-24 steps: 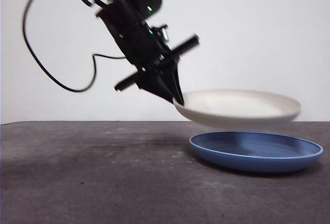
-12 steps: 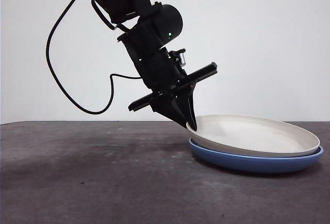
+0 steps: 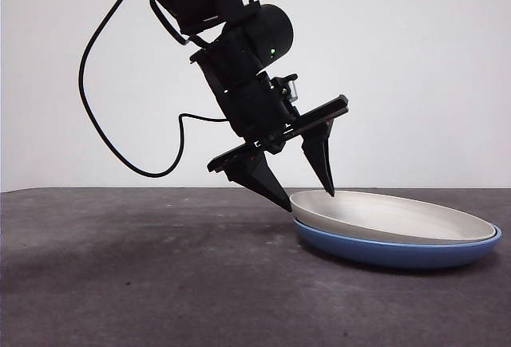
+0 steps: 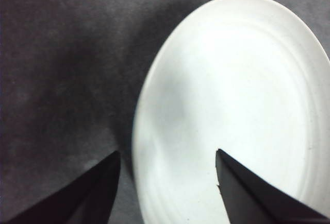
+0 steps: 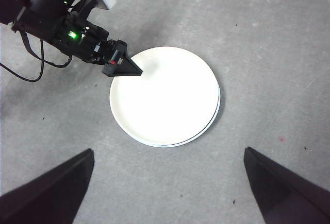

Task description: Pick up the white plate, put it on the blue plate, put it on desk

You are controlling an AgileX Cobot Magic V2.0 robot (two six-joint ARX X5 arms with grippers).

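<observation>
A dark, mottled desk (image 3: 144,283) fills the lower part of the front view under a plain pale wall. At the lower right of that frame the white plate (image 3: 391,217) sits nested inside the blue plate (image 3: 399,250), whose glossy rim shows as a blue band beneath it. The blue plate rests flat on the desk; the white one lies tilted in it, its left side raised.

A black arm reaches down from the upper left of the front view, trailing a looped black cable (image 3: 104,132). Its left gripper (image 3: 307,197) has its jaws spread wide and grips nothing. One pointed jaw hangs over the inside of the white plate near its left rim, and the other points at the desk just outside that rim. Whether either tip touches the plate is hard to tell from here.

From the right wrist view, high above, the white plate (image 5: 165,96) nearly hides the blue plate (image 5: 218,105), seen only as a thin edge. The right gripper (image 5: 167,193) waits well above the desk, its jaws set far apart and empty.
</observation>
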